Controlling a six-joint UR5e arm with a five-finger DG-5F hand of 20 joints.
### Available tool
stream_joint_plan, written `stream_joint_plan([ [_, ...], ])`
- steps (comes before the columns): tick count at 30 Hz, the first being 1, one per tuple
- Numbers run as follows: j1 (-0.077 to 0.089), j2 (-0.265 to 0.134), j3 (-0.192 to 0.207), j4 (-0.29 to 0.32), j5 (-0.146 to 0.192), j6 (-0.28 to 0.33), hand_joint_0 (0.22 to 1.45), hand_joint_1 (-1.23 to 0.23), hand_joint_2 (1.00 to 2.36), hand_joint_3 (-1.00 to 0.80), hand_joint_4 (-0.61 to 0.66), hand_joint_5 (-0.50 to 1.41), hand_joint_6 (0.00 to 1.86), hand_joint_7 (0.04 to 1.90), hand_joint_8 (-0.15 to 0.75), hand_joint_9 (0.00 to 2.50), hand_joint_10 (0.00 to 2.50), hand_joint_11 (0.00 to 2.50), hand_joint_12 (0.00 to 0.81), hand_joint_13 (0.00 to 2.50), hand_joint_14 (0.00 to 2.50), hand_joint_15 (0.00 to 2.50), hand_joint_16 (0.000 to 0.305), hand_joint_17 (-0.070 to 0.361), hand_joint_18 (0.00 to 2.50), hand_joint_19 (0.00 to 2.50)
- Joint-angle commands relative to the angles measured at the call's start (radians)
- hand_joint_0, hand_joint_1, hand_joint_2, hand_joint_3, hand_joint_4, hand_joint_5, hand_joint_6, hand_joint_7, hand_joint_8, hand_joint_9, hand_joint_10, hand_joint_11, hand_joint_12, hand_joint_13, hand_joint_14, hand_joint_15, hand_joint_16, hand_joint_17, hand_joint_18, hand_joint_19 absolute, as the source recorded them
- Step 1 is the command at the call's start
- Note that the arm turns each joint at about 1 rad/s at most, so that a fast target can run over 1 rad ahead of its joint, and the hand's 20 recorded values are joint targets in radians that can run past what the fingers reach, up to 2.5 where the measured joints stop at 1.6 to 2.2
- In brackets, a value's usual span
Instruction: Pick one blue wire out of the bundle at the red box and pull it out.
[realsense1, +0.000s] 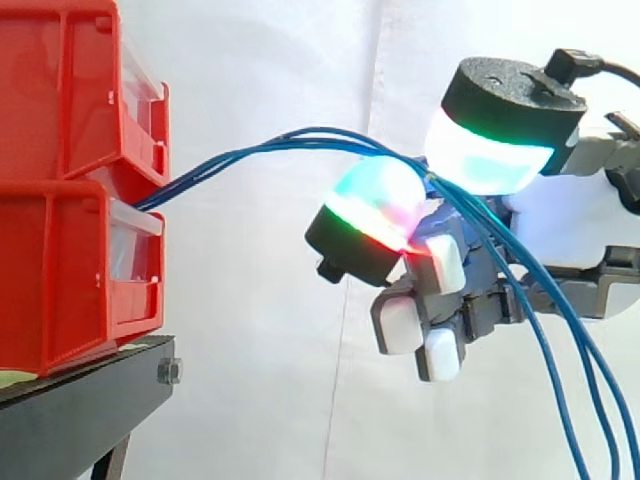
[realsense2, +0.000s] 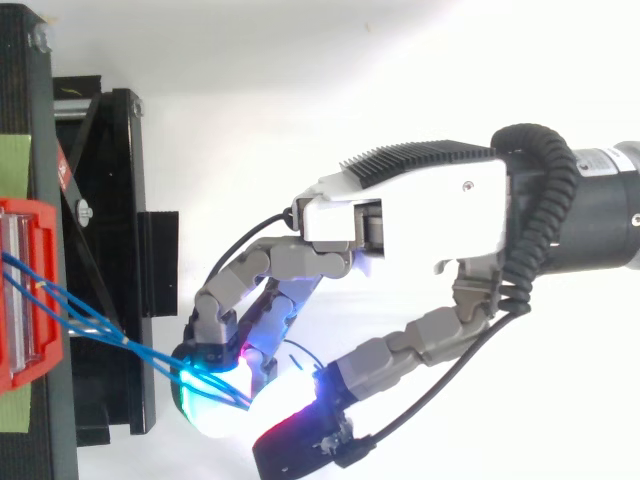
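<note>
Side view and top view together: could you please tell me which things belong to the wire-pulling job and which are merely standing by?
Part of the job:
blue wires, coming out of the bins
red bins
hand, fingers curled round the wires

Merely there:
black stand under the bins
white curtain behind
</note>
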Motion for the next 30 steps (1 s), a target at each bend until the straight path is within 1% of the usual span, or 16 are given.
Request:
stream_joint_plan([
  [1,-0.001,0.008,0.0,-0.022,0.0,0.001,0.63,-0.81,1.02,-0.15,0.23,-0.19,0.9,0.91,0.348,0.93,0.02,0.59,0.431,0.85,0.01,0.37,0.058,0.13,0.78,0.52],
  [5,-0.001,0.01,0.0,-0.042,0.0,0.003,0.63,-0.81,1.02,-0.16,0.23,-0.19,0.9,0.91,0.349,0.94,0.02,0.58,0.432,0.85,0.01,0.36,0.058,0.13,0.79,0.52],
  [9,-0.001,0.02,0.0,-0.051,0.0,0.001,0.63,-0.81,1.02,-0.17,0.23,-0.19,0.9,0.9,0.349,0.94,0.02,0.59,0.433,0.85,0.01,0.36,0.057,0.129,0.78,0.53],
  [14,-0.001,0.03,0.0,-0.058,0.0,0.001,0.63,-0.83,1.02,-0.23,0.24,-0.19,0.9,0.92,0.354,0.95,0.02,0.59,0.433,0.85,0.01,0.36,0.057,0.129,0.78,0.53],
  [17,-0.001,0.03,0.0,-0.077,0.0,0.0,0.62,-0.83,1.02,-0.25,0.24,-0.18,0.9,0.94,0.353,0.94,0.02,0.59,0.433,0.85,0.01,0.36,0.057,0.128,0.78,0.53],
  [21,0.001,0.03,0.0,-0.078,0.003,-0.002,0.61,-0.81,1.02,-0.3,0.25,-0.17,0.89,0.96,0.351,0.95,0.02,0.59,0.433,0.85,0.01,0.37,0.057,0.129,0.78,0.53],
  [23,0.004,0.028,0.0,-0.077,0.006,-0.005,0.6,-0.79,1.02,-0.3,0.25,-0.17,0.89,0.97,0.351,0.96,0.02,0.58,0.434,0.86,0.01,0.38,0.057,0.129,0.78,0.54],
  [28,0.004,0.03,0.002,-0.078,0.006,-0.007,0.59,-0.77,1.02,-0.29,0.25,-0.16,0.88,1.01,0.355,0.97,0.02,0.58,0.435,0.86,0.01,0.37,0.057,0.128,0.78,0.55],
  [30,0.008,0.028,0.0,-0.078,0.006,-0.005,0.58,-0.75,1.01,-0.3,0.26,-0.16,0.88,1.03,0.356,0.98,0.02,0.58,0.437,0.86,0.01,0.38,0.057,0.129,0.78,0.55],
])
